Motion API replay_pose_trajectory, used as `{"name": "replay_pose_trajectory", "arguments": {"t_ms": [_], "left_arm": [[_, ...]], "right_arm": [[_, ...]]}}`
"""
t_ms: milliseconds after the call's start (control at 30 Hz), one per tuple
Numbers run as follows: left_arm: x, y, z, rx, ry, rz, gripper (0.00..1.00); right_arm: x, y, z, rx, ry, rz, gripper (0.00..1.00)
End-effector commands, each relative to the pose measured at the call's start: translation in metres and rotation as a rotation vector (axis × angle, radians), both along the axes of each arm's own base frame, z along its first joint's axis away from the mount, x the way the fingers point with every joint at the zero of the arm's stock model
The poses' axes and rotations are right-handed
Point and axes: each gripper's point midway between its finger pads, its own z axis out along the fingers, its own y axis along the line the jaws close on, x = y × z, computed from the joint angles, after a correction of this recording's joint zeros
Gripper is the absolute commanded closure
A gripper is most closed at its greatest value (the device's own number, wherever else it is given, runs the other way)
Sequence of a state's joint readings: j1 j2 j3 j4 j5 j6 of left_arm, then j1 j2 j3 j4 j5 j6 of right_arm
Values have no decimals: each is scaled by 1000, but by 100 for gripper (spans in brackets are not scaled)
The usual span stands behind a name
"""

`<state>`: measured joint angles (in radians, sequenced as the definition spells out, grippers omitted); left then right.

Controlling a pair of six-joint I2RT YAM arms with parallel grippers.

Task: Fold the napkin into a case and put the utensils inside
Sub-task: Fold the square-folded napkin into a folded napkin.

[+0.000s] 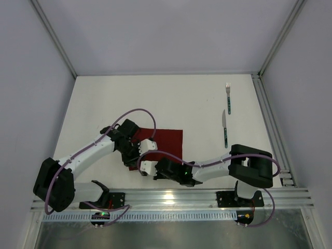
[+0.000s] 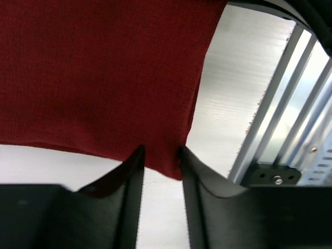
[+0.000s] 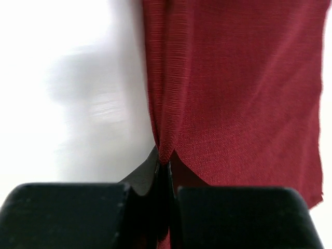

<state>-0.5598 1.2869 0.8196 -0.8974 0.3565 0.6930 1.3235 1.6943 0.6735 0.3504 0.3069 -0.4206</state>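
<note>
Closest to the right wrist's lens, the right gripper (image 3: 165, 167) is clenching a pinch of the napkin (image 3: 238, 88), its dark fingers pressing together on a doubled edge of the red cloth. The left gripper (image 2: 161, 155) is sitting with its jaws apart and gripping nothing. A corner of the napkin is lying just between its fingertips, with the table (image 2: 218, 114) and the metal rail (image 2: 280, 119) showing beside it. From above, the napkin (image 1: 168, 141) is lying flat on the near middle of the table with both grippers working at its near left edge. The fork (image 1: 228, 97) and knife (image 1: 225, 129) are waiting well apart from it on the far right. The step in hand is looking like another fold toward the narrow case. To do it well, the right arm should be lifting only enough to free the pinched edge. It should then be carrying that edge across in a low, even arc, so the layer beneath is not dragging, and laying it parallel to the opposite edge. The left gripper should be either closing firmly on its corner, so both ends are travelling together, or pressing down to anchor the cloth. A one-sided pull is risking a skewed, bunched fold too crooked to take the fork and knife.
</note>
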Motion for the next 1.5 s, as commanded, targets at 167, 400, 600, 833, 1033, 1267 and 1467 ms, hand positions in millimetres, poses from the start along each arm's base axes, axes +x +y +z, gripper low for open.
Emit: {"name": "replay_pose_trajectory", "arguments": {"t_ms": [167, 400, 600, 833, 1033, 1267, 1467], "left_arm": [[-27, 10, 23, -70, 99, 18, 42], [-27, 14, 44, -117, 117, 80, 35], [-7, 2, 58, -205, 54, 143, 26], [10, -3, 56, -246, -39, 191, 24], [20, 0, 44, -238, -120, 152, 1], [31, -3, 35, -250, -200, 89, 1], [63, 8, 20, -189, -327, 183, 7]], "right_arm": [[-50, 3, 4, -8, 430, 112, 96], [-39, 11, 36, 138, 724, 152, 96], [-16, 23, 37, 205, 902, 172, 96], [8, 26, 35, 274, 1042, 119, 96], [22, 29, 36, 331, 1085, 118, 96], [27, 36, 32, 357, 1121, 103, 96], [28, 35, 30, 346, 1104, 100, 96]]}}
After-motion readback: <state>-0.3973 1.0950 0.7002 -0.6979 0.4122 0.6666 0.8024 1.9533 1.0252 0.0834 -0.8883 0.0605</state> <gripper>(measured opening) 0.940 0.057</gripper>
